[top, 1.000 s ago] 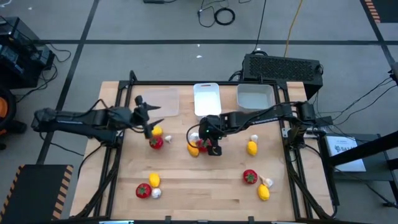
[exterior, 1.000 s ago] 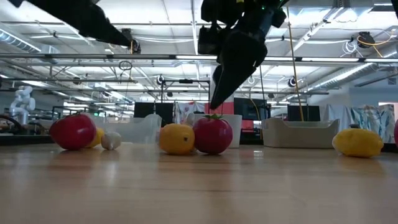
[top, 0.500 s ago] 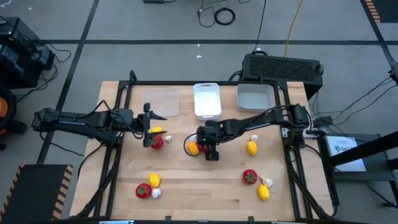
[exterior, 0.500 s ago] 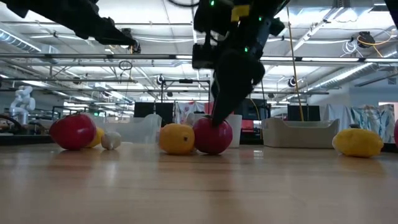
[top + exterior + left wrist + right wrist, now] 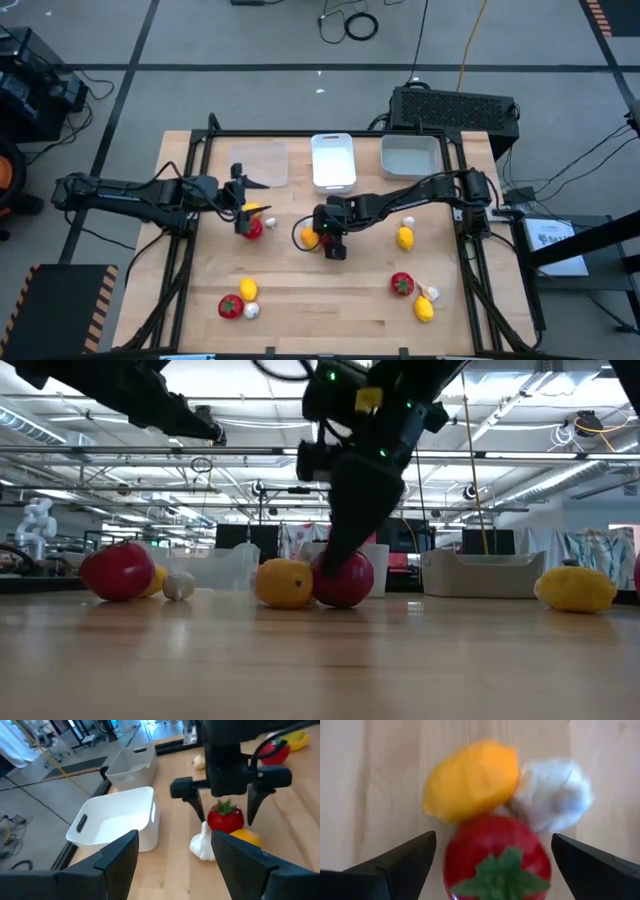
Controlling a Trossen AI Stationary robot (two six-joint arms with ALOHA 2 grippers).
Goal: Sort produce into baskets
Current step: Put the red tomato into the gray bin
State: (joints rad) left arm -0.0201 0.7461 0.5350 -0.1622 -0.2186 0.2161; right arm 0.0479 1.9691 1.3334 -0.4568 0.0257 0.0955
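Observation:
My right gripper (image 5: 332,240) is open and low over a red tomato (image 5: 497,860) with a green top at mid-table. Its fingers stand on either side of the tomato without touching it, as the left wrist view (image 5: 225,817) also shows. A yellow lemon (image 5: 470,780) and a whitish garlic bulb (image 5: 552,795) lie against the tomato. My left gripper (image 5: 245,200) is open and empty, hovering above another lemon (image 5: 252,211) and tomato (image 5: 251,229) at the left. The clear tray (image 5: 262,163), white tray (image 5: 333,160) and pale grey tray (image 5: 410,156) stand along the far edge.
More produce lies at the right: a lemon (image 5: 405,238), a garlic bulb (image 5: 408,222), a tomato (image 5: 402,285) and a lemon (image 5: 424,308). Near the front left lie a lemon (image 5: 248,290) and a tomato (image 5: 230,306). A big black box (image 5: 455,110) stands behind the table.
My right gripper has come down onto the mid-table tomato and shifted a little toward the table's near-left, staying open, so its fingers now flank the tomato. My left gripper has drifted slightly toward the table's near side. The produce has not moved.

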